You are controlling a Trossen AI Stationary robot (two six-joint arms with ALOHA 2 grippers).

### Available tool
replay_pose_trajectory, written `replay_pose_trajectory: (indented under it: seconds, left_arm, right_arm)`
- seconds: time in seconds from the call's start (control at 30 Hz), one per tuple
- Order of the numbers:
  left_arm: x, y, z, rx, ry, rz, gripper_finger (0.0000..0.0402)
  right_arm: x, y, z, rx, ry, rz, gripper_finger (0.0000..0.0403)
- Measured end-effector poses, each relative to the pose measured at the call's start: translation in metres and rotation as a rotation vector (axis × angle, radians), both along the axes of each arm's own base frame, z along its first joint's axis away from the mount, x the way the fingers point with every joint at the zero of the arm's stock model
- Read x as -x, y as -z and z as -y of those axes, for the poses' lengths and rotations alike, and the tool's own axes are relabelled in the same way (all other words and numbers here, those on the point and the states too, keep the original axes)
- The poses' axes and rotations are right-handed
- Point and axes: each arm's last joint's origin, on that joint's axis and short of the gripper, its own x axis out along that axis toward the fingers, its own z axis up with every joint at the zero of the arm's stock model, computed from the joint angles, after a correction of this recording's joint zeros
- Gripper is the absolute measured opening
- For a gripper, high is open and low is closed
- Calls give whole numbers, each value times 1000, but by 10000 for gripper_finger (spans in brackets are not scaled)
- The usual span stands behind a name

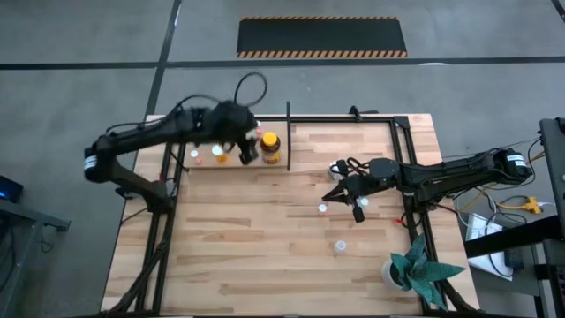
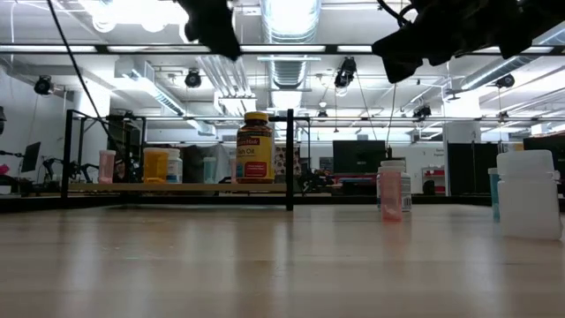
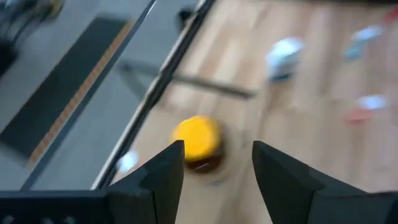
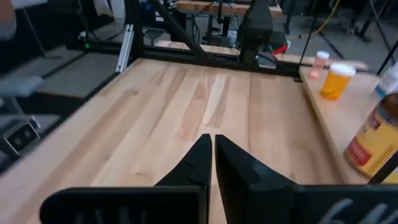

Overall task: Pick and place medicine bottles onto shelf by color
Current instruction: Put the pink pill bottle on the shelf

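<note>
The amber jar with a yellow lid [image 1: 270, 148] stands on the shelf [image 2: 177, 187] beside its black divider post [image 1: 288, 124]. Small bottles stand in a row to its left: pink [image 2: 107, 165], orange [image 2: 155, 165], white [image 2: 174, 166] and pale blue [image 2: 209, 168]. My left gripper [image 3: 218, 144] hovers open above the shelf, just left of the jar [image 3: 198, 140], with nothing between its fingers. My right gripper [image 4: 212, 138] hangs shut and empty over the table's right half [image 1: 340, 193], pointing toward the left. Loose small bottles [image 1: 323, 208] [image 1: 340, 246] stand on the table near it.
A white pot with a green plant [image 1: 415, 269] stands at the near right corner. A pink bottle [image 2: 389, 190] and a white bottle [image 2: 528, 194] stand on the table's right part. The black table frame [image 1: 410, 168] runs along the right side.
</note>
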Motion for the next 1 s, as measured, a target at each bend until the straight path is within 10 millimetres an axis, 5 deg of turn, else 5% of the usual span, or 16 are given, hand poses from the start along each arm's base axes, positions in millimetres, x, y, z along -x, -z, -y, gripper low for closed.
replay_pose_trajectory:
  seconds: [0.17, 0.33, 0.53, 1.0]
  left_arm:
    - [7, 1, 43, -31, 165, 154, 172]
    - [14, 8, 65, -36, 250, 226, 172]
    - [17, 20, 69, -33, 263, 203, 172]
    - [11, 30, 69, -30, 262, 182, 172]
  right_arm:
    - [-2, 3, 0, -73, 20, -30, 13]
    - [-5, 7, 0, -92, 29, -57, 13]
    - [-11, 9, 2, -103, 81, -32, 28]
    - [-19, 0, 2, -137, 115, 8, 136]
